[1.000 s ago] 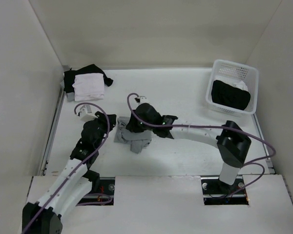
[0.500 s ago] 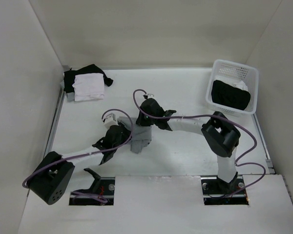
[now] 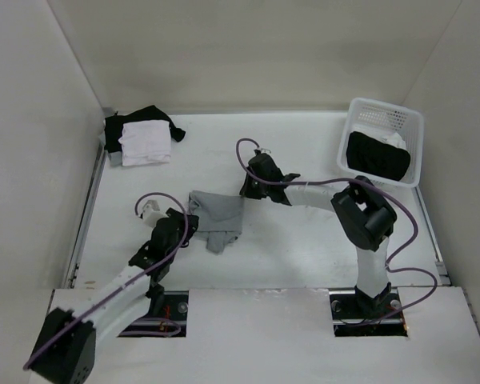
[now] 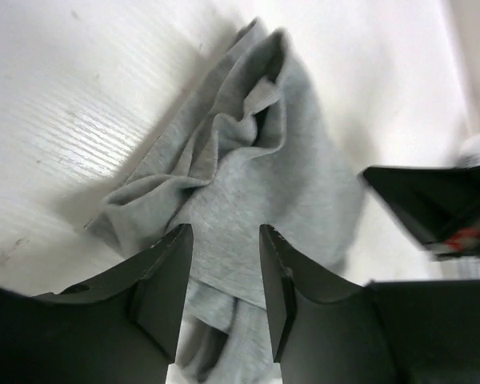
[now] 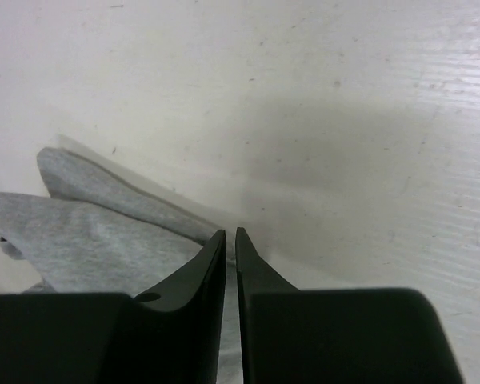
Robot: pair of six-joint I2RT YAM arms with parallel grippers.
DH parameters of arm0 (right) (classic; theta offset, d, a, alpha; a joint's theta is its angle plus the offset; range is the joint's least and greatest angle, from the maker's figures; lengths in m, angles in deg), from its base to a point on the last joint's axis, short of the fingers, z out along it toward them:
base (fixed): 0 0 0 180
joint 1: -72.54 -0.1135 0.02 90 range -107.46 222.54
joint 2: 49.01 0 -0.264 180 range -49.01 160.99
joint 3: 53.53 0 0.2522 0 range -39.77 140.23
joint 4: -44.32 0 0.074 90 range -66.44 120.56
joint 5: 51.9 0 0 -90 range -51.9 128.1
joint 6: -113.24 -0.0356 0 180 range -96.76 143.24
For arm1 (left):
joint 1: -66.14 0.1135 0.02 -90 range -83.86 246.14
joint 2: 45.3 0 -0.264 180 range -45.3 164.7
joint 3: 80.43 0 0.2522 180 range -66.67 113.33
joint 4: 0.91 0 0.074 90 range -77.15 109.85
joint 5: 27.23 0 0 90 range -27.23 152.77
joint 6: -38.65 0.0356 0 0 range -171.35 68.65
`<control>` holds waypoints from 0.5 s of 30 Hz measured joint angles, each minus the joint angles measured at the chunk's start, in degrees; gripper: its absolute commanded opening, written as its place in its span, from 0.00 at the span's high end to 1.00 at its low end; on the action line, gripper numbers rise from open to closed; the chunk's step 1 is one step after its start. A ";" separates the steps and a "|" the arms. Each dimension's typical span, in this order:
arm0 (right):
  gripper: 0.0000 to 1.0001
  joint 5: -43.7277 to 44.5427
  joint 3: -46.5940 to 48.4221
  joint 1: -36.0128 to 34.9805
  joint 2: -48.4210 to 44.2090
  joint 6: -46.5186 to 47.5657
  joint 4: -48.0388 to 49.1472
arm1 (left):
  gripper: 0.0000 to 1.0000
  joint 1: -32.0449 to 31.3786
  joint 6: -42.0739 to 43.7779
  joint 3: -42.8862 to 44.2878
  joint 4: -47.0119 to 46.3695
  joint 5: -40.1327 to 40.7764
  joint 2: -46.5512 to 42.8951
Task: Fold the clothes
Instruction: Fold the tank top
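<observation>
As the grey T-shirt (image 3: 216, 213) lies sideways on the table (image 3: 304, 240), the left gripper (image 4: 224, 236) stands half open, empty, over its left end, and the right gripper (image 5: 230, 232), almost closed, touches its right corner.

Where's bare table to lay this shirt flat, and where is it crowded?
Bare: the back middle of the table, between the black and white pile and the basket; also the near strip between the grey T-shirt and the right arm's base. Crowded: around the shirt, with the left gripper and right gripper both at it.
</observation>
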 measured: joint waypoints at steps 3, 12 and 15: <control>0.74 0.15 -1.68 0.28 -0.20 0.07 0.87 | 0.59 1.11 -1.33 -1.09 5.27 0.87 -12.26; 0.49 0.74 -7.63 -0.92 -6.32 2.34 1.36 | 0.72 1.44 3.54 7.69 14.67 3.02 -3.72; 0.49 0.17 -9.01 -0.92 -6.75 2.43 2.16 | 0.73 0.04 4.81 8.50 17.42 4.28 0.44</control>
